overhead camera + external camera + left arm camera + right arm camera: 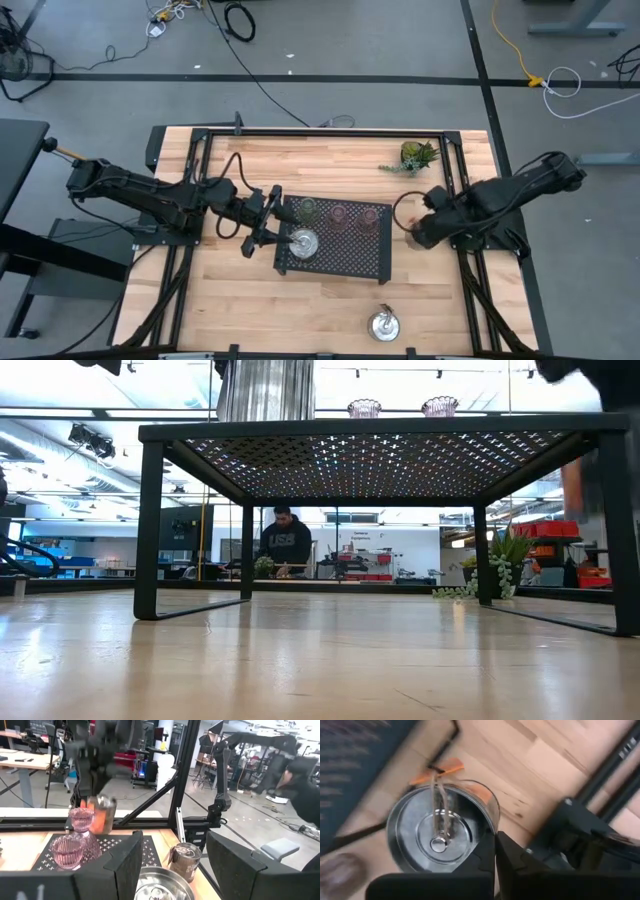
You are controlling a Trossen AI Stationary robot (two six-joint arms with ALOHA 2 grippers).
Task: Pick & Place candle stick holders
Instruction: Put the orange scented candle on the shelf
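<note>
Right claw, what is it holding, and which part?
The right claw holds a silver candle stick holder, pinching its rim.

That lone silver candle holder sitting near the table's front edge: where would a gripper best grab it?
By its rim, from straight above. The silver candle holder stands upright on a wide round base with its cup open upward and bare table all round it, so a top-down pinch looks safest.

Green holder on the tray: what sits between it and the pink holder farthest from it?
The other pink holder stands between the green holder and the far pink holder, in a row on the tray; the high view shows it.
</note>
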